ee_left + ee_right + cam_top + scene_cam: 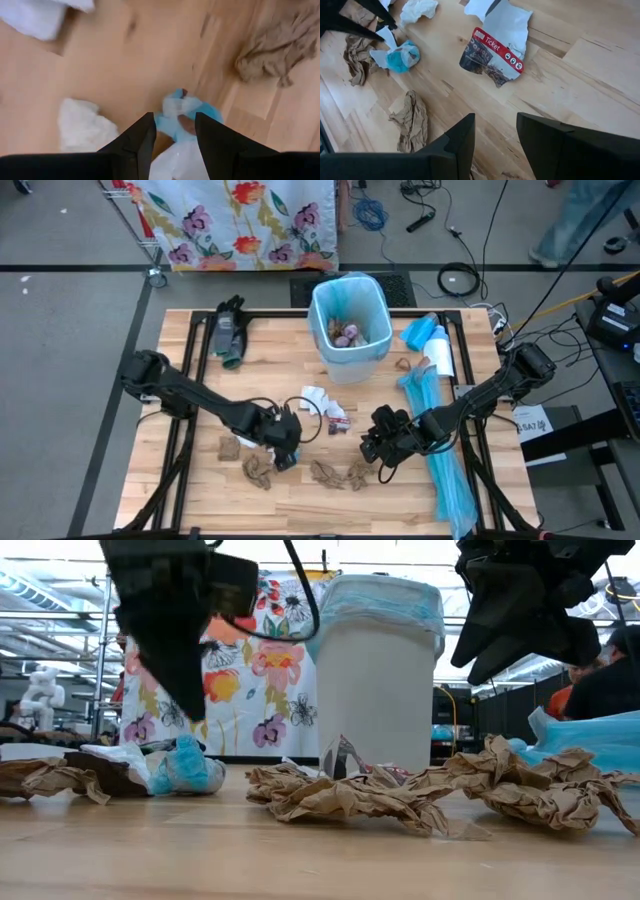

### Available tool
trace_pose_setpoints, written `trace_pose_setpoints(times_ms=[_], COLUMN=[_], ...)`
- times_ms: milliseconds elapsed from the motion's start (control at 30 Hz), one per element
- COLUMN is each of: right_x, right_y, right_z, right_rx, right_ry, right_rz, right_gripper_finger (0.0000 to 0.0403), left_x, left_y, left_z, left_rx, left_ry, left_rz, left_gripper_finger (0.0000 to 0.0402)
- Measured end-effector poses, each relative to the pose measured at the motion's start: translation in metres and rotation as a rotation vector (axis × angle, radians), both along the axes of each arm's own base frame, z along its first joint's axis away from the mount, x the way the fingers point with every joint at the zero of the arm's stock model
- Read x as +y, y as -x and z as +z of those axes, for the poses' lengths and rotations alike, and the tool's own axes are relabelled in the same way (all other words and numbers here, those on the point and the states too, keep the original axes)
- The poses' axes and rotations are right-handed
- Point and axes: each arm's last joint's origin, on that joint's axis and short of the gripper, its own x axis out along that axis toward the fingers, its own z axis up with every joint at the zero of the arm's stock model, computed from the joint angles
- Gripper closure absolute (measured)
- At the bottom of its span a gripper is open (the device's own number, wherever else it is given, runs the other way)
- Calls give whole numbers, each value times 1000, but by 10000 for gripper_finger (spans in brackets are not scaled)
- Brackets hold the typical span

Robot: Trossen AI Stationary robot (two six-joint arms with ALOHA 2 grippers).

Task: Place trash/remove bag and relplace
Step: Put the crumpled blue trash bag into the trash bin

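Trash [338,474] lies scattered across the lower middle of the high view: crumpled brown paper scraps in a loose row near the front edge of the worktop [200,330], with white tissue [316,398] and a torn printed wrapper [336,418] just above them. A small blue-and-white wad [184,112] sits at the centre of the left wrist view, right beyond that arm's fingers. A few scraps already rest inside the lined bin [349,325], which stands at the upper middle of the high view with its light-blue bag still folded over the rim. Long light-blue plastic sheets [445,450] run down the right side, and a dark glove [229,330] lies at the upper left.

By my reading the job is in its early part: some scraps are binned, most are still on the wood, and the bag has yet to be pulled out and replaced.

The left pincer [284,442] hangs low at the lower middle-left of the high view, its fingers parted and straddling the line to the blue-and-white wad; I cannot tell whether they touch it, and nothing is grasped. The right pincer [382,442] hovers at the lower middle-right, released as well, fingers apart over bare wood with the printed wrapper ahead of it and nothing between them.
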Motion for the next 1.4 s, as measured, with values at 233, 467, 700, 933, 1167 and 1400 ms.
trace_pose_setpoints(times_ms=[233, 467, 700, 933, 1167, 1400], right_x=[1, 1, 1, 1, 1, 1], right_y=[0, 0, 0, -1, -1, -2], right_z=[0, 0, 0, 0, 0, 1], right_rx=[10, 3, 3, 0, -3, -13], right_ry=[-17, -21, -21, -22, -23, -31], right_rz=[11, 11, 11, 11, 10, 6], right_gripper_finger=[266, 266, 266, 266, 266, 266], left_x=[-9, -9, 0, 25, 51, 89], left_y=[-15, -27, -26, -6, 19, 22], left_z=[-34, -56, -41, 32, 121, 194], left_rx=[69, 78, 58, -65, -353, -564], left_ry=[90, 116, 165, 87, -8, -146], left_rz=[-31, 13, 18, 71, 122, 106], left_gripper_finger=[258, 304, 394, 399, 400, 401])
